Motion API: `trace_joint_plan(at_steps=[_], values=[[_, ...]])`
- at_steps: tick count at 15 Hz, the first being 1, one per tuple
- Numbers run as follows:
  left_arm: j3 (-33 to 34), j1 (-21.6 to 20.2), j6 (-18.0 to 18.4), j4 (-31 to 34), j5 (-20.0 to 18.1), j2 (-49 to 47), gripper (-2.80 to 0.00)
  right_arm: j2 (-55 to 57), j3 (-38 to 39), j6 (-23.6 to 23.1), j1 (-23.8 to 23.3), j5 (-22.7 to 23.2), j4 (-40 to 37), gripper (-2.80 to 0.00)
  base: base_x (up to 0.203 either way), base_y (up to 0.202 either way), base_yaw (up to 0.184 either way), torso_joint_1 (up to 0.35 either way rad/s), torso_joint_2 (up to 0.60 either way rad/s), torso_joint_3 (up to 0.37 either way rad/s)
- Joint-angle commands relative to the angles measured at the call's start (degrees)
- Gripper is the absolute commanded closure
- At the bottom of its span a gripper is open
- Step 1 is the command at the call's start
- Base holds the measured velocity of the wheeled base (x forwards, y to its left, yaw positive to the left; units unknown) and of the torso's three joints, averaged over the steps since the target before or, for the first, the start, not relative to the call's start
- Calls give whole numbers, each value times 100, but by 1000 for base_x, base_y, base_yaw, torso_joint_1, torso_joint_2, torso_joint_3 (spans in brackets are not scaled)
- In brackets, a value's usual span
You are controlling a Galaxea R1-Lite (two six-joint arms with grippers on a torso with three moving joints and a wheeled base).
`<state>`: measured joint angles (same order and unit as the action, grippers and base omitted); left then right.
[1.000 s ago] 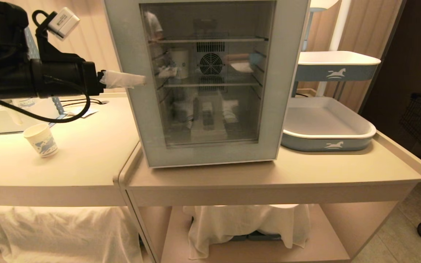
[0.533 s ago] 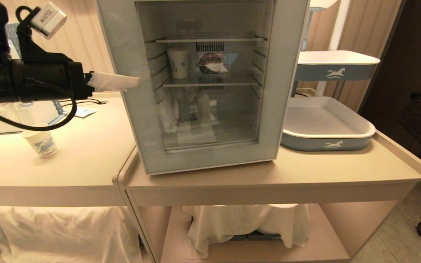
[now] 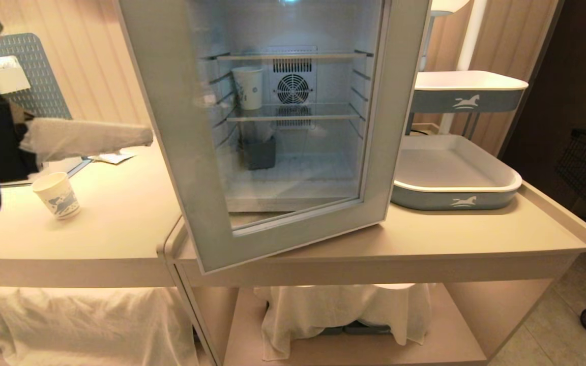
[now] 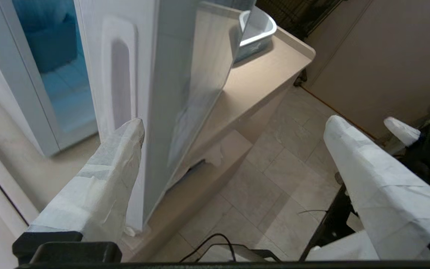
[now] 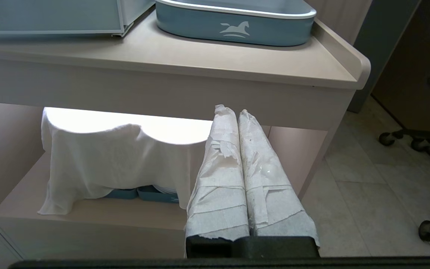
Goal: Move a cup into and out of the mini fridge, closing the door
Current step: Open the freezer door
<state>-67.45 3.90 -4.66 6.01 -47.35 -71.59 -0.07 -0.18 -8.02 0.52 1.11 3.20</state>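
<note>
1. A long beige counter point(image 3: 425, 244) fills the head view. It carries everything at a height the robot's arms can reach.
2. The mini fridge point(image 3: 293, 30), a white box with wire shelves and a round rear fan, stands on the counter's middle section.
3. The door point(image 3: 171, 152), tinted glass in a wide pale frame, is swung partly open toward the camera, hinged on the fridge's right side. The gap looks meant to give an arm a way in.
4. Two blue-and-white trays point(image 3: 456, 178) sit at the fridge's right, one raised above the other, apart from the work.
5. The left gripper point(image 4: 233, 127) has its wrapped fingers point(image 3: 89, 138) spread wide and holds nothing. In the left wrist view they straddle the door's free edge, one finger against the inner side, which suits pulling the door open.
6. The right gripper point(image 5: 239, 112) is parked low in front of the counter's lower shelf, fingers pressed together and empty.
7. The cup point(image 3: 57, 194), white paper with a blue print, stands upright on the counter's left section, just below the left gripper, outside the fridge.
8. Another cup point(image 3: 248, 87) stands on the fridge's middle shelf, beside the fan.
</note>
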Motion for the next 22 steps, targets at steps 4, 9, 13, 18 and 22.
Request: trace_joint_plan(at_steps=[4, 9, 13, 18, 22], values=[[589, -82, -45, 169, 979, 847, -232, -1, 1, -6, 9, 4, 5, 0, 0, 0, 0, 0, 0, 0], [478, -91, 171, 128, 1813, 661, 0, -1, 1, -6, 1, 4, 5, 0, 0, 0, 0, 0, 0, 0], [-26, -137, 727, 56, 2730, -301, 0, -1, 1, -6, 9, 4, 5, 0, 0, 0, 0, 0, 0, 0], [-650, -189, 1405, -592, 3401, -1681, 0, -1, 1, -6, 2, 4, 5, 0, 0, 0, 0, 0, 0, 0], [-1293, -163, 1735, -956, 3916, -2621, 0, -1, 1, -6, 8, 4, 5, 0, 0, 0, 0, 0, 0, 0]])
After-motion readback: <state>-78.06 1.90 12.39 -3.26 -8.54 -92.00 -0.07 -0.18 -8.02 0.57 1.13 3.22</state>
